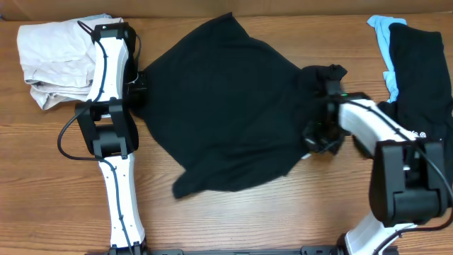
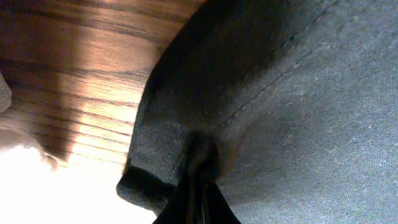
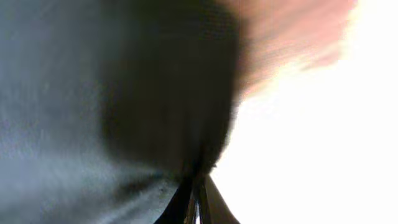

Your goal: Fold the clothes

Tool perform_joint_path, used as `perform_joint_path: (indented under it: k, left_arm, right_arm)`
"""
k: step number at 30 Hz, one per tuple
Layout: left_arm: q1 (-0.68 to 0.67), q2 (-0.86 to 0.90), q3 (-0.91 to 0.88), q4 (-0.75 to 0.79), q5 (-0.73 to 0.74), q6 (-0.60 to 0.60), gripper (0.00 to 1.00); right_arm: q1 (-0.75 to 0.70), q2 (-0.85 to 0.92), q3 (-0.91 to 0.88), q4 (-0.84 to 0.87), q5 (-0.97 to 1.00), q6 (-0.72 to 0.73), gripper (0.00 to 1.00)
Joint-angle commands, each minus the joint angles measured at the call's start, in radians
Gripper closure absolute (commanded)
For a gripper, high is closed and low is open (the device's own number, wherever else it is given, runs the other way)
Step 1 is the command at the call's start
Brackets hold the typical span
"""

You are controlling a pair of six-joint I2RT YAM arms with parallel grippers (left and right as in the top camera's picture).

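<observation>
**1. Work item.** The black shirt (image 1: 219,106) is lying spread out and rumpled on the wooden table (image 1: 248,219). Its cloth is forming an uneven patch. One flap is trailing from its lower left part, and a bunched fold is rising at its right edge.

**2. Left gripper.** The left gripper (image 1: 139,81) is sitting at the left edge of the black shirt. In the left wrist view its jaws are pressed together on the hemmed border. The cloth is puckering into them, and bare wood is showing just beyond the hem. State: clenched, grasping the black shirt.

**3. Right gripper.** The right gripper (image 1: 315,138) is sitting at the right edge of the black shirt, just below the bunched fold. In the right wrist view its jaws are closed with no gap between them, and dark cloth is running down into them. The rest of that view is washing out to white. State: clenched, grasping the black shirt.

**4. Other items.**
- A beige garment (image 1: 53,64) is lying in a loose heap to the left of the black shirt, beyond the left arm.
- A second black shirt (image 1: 421,71) is lying well to the right of the black shirt, and small white lettering is showing at its lower end.
- A light-blue piece (image 1: 386,35) is showing along the left side of the second black shirt and is partly tucked under it.
</observation>
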State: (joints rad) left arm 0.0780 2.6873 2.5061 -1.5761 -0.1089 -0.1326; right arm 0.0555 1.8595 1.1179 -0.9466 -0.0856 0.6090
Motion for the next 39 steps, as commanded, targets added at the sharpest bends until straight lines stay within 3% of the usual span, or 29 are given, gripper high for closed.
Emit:
perform_joint_path:
  k: [1, 9, 16, 18, 20, 21, 24, 26, 28, 34, 39]
  left_arm:
    - [-0.012, 0.034, -0.022, 0.018, 0.024, -0.014, 0.96]
    - [-0.011, 0.034, -0.022, 0.019, 0.025, -0.014, 0.96]
    - [-0.011, 0.033, 0.015, -0.063, 0.071, -0.008, 0.95]
    - [-0.011, 0.033, 0.066, -0.103, 0.109, 0.008, 0.81]
    - [-0.011, 0.022, 0.128, -0.114, 0.169, 0.029, 0.5]
    - [-0.011, 0.011, 0.142, -0.114, 0.191, 0.028, 0.4]
    - [-0.011, -0.045, 0.192, -0.114, 0.242, 0.027, 0.18]
    - [-0.013, -0.101, 0.222, -0.114, 0.243, 0.028, 0.07]
    - [-0.015, -0.163, 0.243, -0.114, 0.236, 0.028, 0.0]
    - [-0.015, -0.425, 0.273, -0.114, 0.188, 0.031, 0.0]
    - [-0.015, -0.656, 0.273, -0.114, 0.171, 0.032, 0.0]
  right_arm:
    - [-0.134, -0.052, -0.017, -0.031, 0.077, -0.042, 0.96]
    - [-0.415, -0.064, 0.001, -0.094, 0.037, -0.159, 0.96]
    - [-0.494, -0.096, 0.106, -0.169, -0.15, -0.328, 0.96]
    - [-0.484, -0.14, 0.156, -0.195, -0.202, -0.365, 0.91]
    - [-0.465, -0.199, 0.214, -0.232, -0.224, -0.383, 0.81]
    - [-0.453, -0.227, 0.241, -0.251, -0.224, -0.383, 0.75]
    - [-0.411, -0.298, 0.303, -0.309, -0.224, -0.401, 0.42]
    - [-0.378, -0.342, 0.324, -0.34, -0.224, -0.4, 0.34]
    - [-0.349, -0.389, 0.325, -0.35, -0.231, -0.388, 0.33]
    - [-0.225, -0.61, 0.325, -0.369, -0.217, -0.331, 0.32]
    - [-0.09, -0.807, 0.291, -0.437, -0.096, -0.213, 0.32]
